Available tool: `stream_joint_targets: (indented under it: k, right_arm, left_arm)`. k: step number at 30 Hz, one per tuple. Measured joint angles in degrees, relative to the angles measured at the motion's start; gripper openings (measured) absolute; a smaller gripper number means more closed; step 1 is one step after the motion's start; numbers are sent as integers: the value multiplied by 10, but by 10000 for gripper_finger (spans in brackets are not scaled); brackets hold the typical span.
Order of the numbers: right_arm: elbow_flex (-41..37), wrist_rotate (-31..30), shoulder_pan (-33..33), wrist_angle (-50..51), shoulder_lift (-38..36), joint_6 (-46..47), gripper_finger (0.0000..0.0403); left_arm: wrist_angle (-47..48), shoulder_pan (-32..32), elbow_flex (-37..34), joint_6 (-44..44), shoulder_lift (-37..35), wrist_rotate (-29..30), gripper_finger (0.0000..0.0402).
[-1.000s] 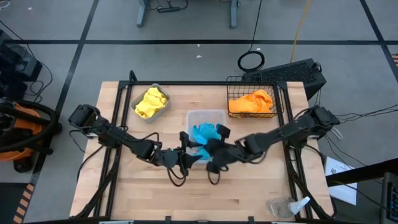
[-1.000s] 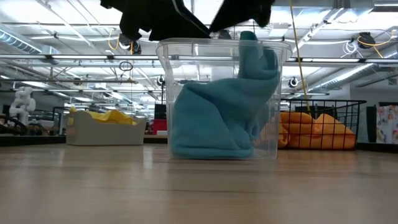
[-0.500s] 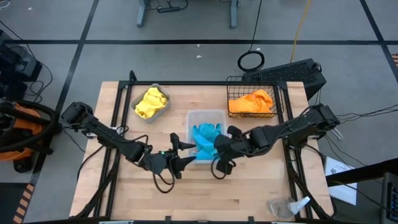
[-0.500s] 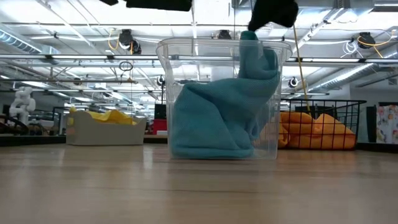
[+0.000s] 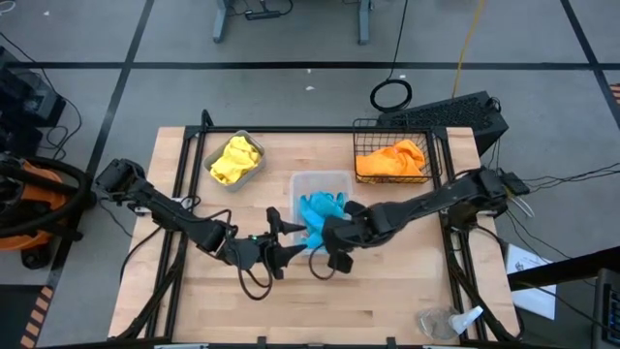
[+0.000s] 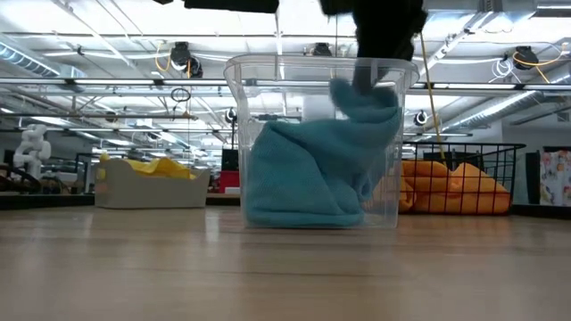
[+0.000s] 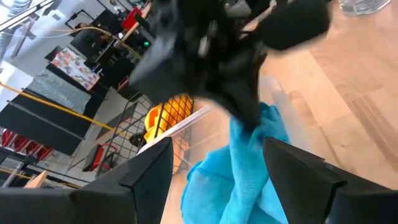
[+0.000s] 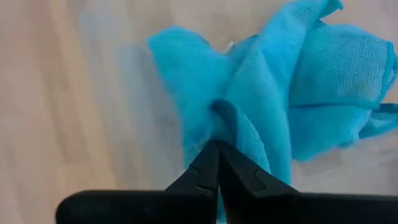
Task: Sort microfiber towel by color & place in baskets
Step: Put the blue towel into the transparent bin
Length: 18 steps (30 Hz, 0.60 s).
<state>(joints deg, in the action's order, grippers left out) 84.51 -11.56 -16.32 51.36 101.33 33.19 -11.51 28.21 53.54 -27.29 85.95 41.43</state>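
Our right gripper [image 8: 217,163], fingers pressed together, tucks the blue towels [image 5: 318,211] down inside the clear tub [image 5: 322,183] mid-table; our left gripper [image 5: 278,237] waits spread beside it.

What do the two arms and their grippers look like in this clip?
Both arms are dark, nearly black, built of slim jointed links with thin black cables looping beside them. The left gripper has two flat, angular dark fingers, and a small green light shows near its wrist. The right gripper has two tapered black fingers on a rounded dark crossbar. No readable markings show.
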Motion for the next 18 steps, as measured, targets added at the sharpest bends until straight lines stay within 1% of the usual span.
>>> stream_joint_targets:
  k: [2, 8, 14, 18]
  right_arm:
    - [0, 10, 18, -7, 15, -10, 0]
    - [0, 80, 72, -5, 39, -38, 0]
    - [0, 89, 103, -7, 47, -64, 0]
    - [3, 87, 105, -9, 39, -78, 0]
  left_arm:
    - [0, 0, 0, 0, 0, -6, 254]
    - [0, 0, 0, 0, 0, -9, 254]
    - [0, 0, 0, 10, 0, -68, 254]
    - [0, 1, 0, 14, 0, -71, 254]
